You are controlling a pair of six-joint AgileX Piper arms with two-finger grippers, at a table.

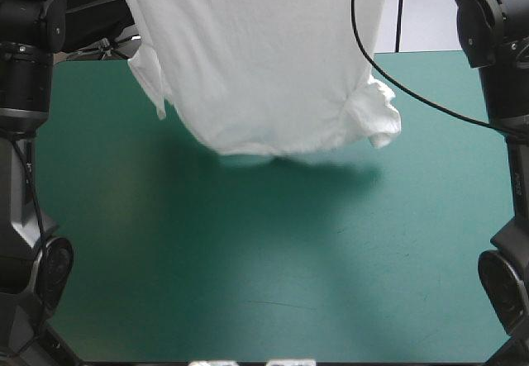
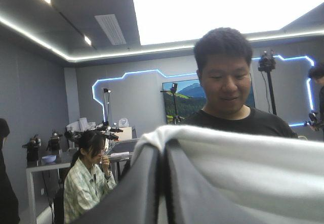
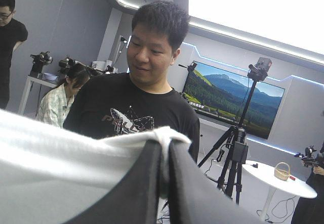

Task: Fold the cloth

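Observation:
The white T-shirt hangs in the air over the far half of the table, its collar end just above the teal-green cover. Its hem end runs out of the high view, where neither gripper shows. In the left wrist view my left gripper is raised and all but shut, with a white fold of the T-shirt pinched at its tips and stretching away to one side. My right gripper is likewise raised and shut on a bunched edge of the T-shirt.
Both arms stand at the table's sides, the left arm and the right arm. A short sleeve dangles on the right side of the hanging shirt.

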